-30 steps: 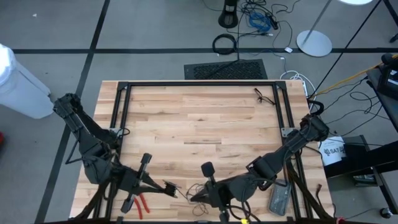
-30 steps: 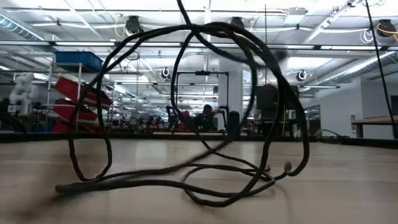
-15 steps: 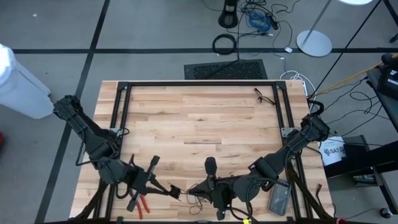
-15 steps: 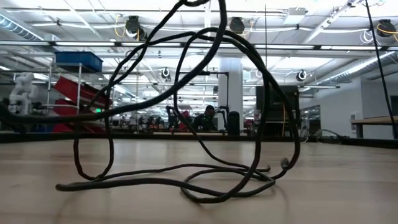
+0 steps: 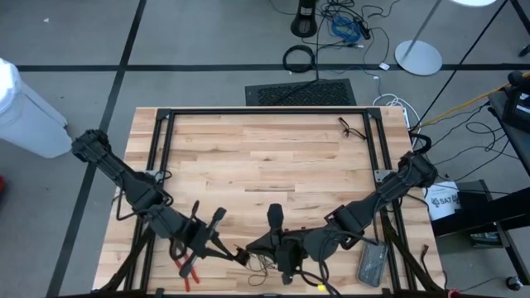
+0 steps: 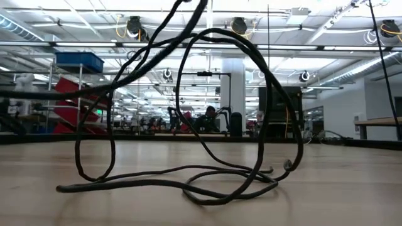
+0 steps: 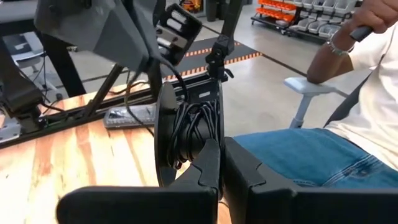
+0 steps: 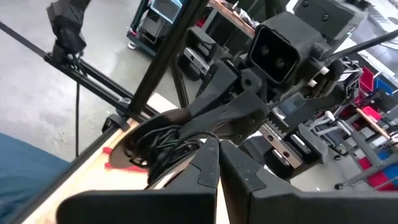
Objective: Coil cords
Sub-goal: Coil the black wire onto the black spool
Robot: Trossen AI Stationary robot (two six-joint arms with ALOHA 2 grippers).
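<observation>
I have both arms reaching in toward the near edge of the wooden table (image 5: 265, 165), meeting around a bundle of thin black cord (image 5: 263, 260). My left gripper (image 5: 238, 255) has its fingers pressed together, and in its wrist view the bunched cord (image 7: 193, 127) sits just ahead of the fingertips, against the other arm's gripper. My right gripper (image 5: 254, 248) is likewise closed, fingers touching, with the dark cord bundle (image 8: 158, 146) just beyond them next to the left arm's fingers; I cannot tell from these views whether either pinches a strand. Red-handled pliers (image 5: 187, 271) lie by the left arm. From table height, more of the same cord (image 6: 188, 182) loops up off the wood. A seated person's jeans (image 7: 311, 158) show past the table.
</observation>
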